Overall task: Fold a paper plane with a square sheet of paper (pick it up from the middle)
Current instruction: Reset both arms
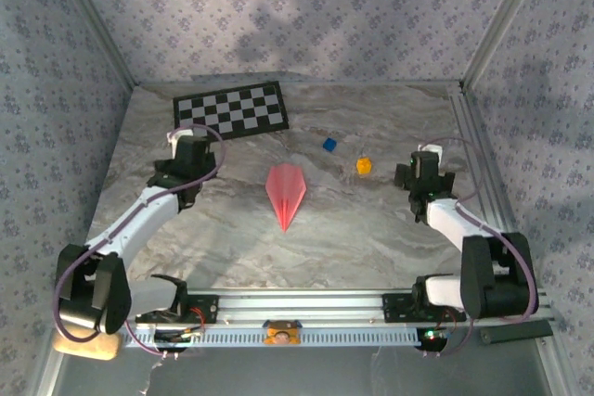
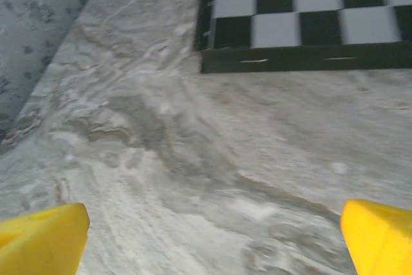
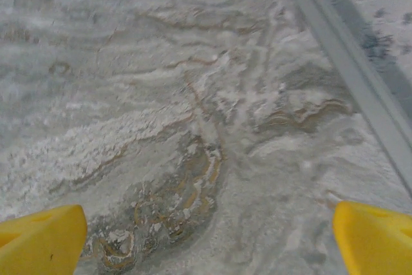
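The salmon-pink paper plane lies flat in the middle of the marble table, its sharp tip toward the near edge. No flat square sheet of paper is in view; the paper is folded into the plane. My left gripper hovers at the left, well clear of the plane, near the checkerboard's front corner. Its yellow fingertips stand wide apart over bare marble, open and empty. My right gripper is at the right side, also apart from the plane. Its yellow fingertips are spread wide over bare table, open.
A black-and-white checkerboard mat lies at the back left, its edge just ahead of my left gripper. A small blue block and a small orange block sit right of the plane. A metal rail borders the table's right side.
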